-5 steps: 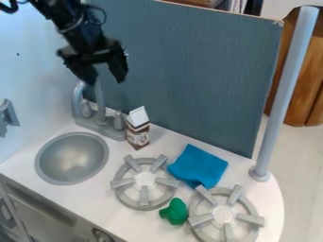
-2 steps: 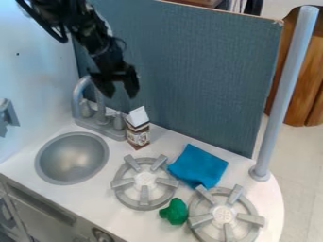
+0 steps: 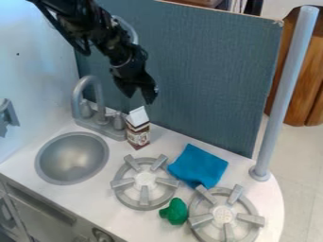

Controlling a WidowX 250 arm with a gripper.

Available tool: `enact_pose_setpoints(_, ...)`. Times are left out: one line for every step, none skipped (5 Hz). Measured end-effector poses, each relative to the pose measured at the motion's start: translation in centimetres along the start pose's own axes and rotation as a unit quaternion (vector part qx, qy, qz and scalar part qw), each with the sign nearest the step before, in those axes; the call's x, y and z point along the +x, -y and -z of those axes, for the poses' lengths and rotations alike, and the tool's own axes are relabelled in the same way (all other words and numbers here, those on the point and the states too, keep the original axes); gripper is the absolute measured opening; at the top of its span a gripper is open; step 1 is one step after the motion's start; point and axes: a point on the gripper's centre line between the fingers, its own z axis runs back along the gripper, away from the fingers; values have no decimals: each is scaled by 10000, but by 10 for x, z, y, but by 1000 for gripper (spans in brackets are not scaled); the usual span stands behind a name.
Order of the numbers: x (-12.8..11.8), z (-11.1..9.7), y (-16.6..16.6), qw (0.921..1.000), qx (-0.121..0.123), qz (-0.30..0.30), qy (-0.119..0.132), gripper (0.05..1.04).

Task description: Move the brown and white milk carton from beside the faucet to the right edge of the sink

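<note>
The black gripper hangs open at the upper middle-left, just above the carton, with nothing between its fingers. Below it a small brown and white milk carton stands upright on the counter, beside the faucet base. A blue cloth lies to the right, against the edge of the left burner. The green toy piece rests between the two burners, near the front.
The grey faucet rises behind the round sink on the left. Two grey burners sit on the white counter. A grey-blue panel stands behind, and a grey pole rises at the right.
The gripper has moved right and down, from above the faucet to above the milk carton. The carton, cloth and green piece have stayed put.
</note>
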Motion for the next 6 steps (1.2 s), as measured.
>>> enact_pose_setpoints(1, 26, 11, 9989, 113, 421, 193, 1001)
enact_pose_setpoints(5, 51, 17, 9980, 288, 516, 224, 1001)
enact_pose_setpoints(17, 63, 9, 9977, 498, 372, 287, 1001)
enact_pose_setpoints(21, 66, 4, 9972, 620, 264, 317, 1001)
enact_pose_setpoints(21, 66, 3, 9970, 630, 196, 393, 1001)
enact_pose_setpoints(13, 69, 5, 9981, 545, 161, 253, 1001)
